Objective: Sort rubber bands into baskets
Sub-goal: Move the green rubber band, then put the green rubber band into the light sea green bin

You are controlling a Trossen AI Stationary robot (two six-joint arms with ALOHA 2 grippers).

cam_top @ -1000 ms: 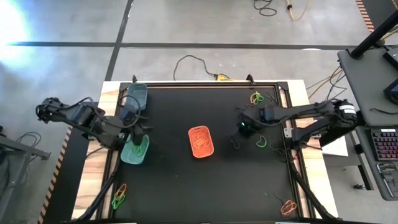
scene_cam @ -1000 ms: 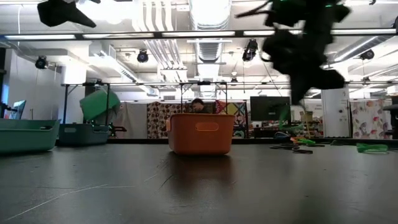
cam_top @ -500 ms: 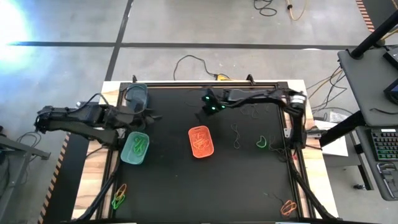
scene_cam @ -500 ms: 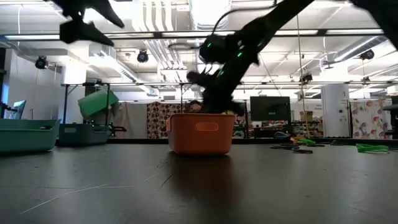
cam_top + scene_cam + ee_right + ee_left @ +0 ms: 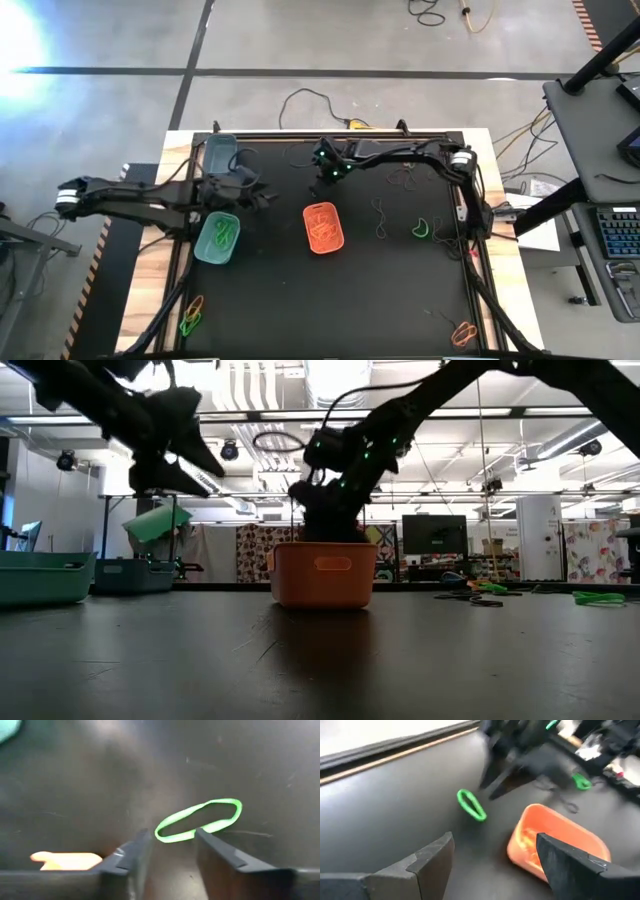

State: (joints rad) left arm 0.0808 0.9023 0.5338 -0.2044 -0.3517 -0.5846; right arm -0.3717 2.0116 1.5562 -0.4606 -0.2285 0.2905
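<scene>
Three baskets stand on the black table: orange (image 5: 323,228) in the middle, light teal-green (image 5: 217,238) at the left, dark grey-teal (image 5: 219,153) at the far left. My right gripper (image 5: 321,180) is open just beyond the orange basket's far end, pointing down. A green rubber band (image 5: 197,820) shows right past its fingertips, over the bare table (image 5: 395,810) beside the orange basket (image 5: 555,840). My left gripper (image 5: 262,195) is open and holds nothing; it hovers between the light teal-green and orange baskets. My right gripper's fingers (image 5: 207,840) stand apart, slanting down from the table's far right. The green band (image 5: 470,805) lies just under their tips; whether a tip touches it, I cannot tell.
Loose bands lie to the right of the orange basket: dark ones (image 5: 380,215) and a green one (image 5: 421,228). More bands lie at the far right (image 5: 412,157), the near left (image 5: 190,315) and the near right (image 5: 463,333).
My right gripper has swung from the table's right side toward the left and the far edge, ending just beyond the orange basket. My left gripper has left the light teal-green basket, gone toward the table's middle and come down.
</scene>
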